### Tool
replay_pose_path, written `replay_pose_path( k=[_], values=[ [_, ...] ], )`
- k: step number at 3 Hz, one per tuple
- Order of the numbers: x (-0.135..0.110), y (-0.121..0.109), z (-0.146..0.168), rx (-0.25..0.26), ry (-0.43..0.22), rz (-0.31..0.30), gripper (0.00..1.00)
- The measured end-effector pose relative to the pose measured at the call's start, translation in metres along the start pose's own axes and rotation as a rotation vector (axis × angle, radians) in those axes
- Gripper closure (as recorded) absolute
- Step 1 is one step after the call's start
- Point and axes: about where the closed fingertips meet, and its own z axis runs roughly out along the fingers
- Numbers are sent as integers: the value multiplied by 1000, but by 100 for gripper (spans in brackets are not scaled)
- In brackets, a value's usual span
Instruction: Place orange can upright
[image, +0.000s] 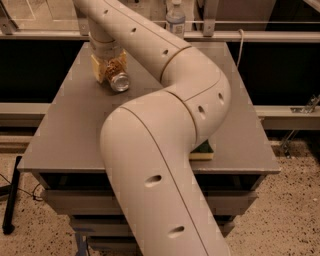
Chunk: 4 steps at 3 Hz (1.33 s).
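Claw (112, 74) is seen at the far left of the tabletop (75, 130), hanging from a pale ribbed wrist, and it is closing on the orange can (119, 80); one blocky, yellowish finger (98, 68) is beside the can's left side, while the other is hidden behind the can and the wrist. The can is a small metal cylinder with a pale patterned label over copper-orange and a bright round silver end. It is tilted rather than upright, with that silver end turned down and towards the camera; whether it touches the tabletop cannot be told. The can lies directly under the wrist, its label end up in the claw and its silver end sticking out below and slightly to the right. The arm (165, 150) is made of thick, smooth, cream-coloured rounded segments marked with small dark oval holes, and it bends across the middle of the view. The tabletop is a flat, matt grey square slab. A green and yellow sponge (204, 150) is partly covered by the arm near the front right. A clear plastic bottle (175, 19) with a pale label is stood upright at the far edge, well apart from the can. The floor (290, 215) below is speckled
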Motion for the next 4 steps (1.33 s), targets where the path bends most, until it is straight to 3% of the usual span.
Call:
replay_pose_path(
  k=[1,2,3,4],
  values=[
    [-5,1,-12,6,-43,-28,64],
    [-11,6,-46,-18,-163,-117,88],
    [-4,22,-88,-103,-341,-258,100],
    [16,46,-114,-221,-513,-370,100]
  ],
)
